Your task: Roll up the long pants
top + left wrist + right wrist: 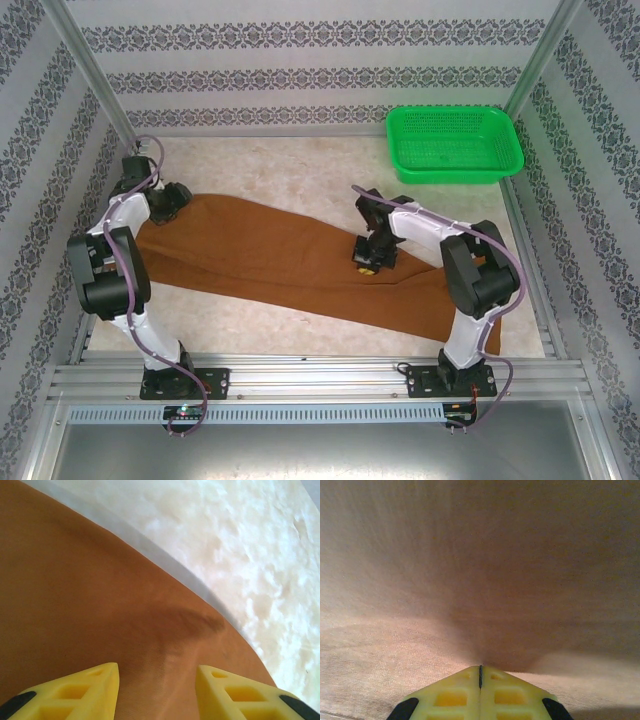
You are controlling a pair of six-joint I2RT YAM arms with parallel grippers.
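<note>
The far middle of the surface (290, 165) lies bare between the left arm (120, 260) and the green basket (455, 145), by which the far right corner is taken up. A bare strip is left along the near edge at the left. From the left edge to the near right corner, the surface is crossed by the long pants (250, 255). Three sides are closed by patterned walls (300, 60).
</note>
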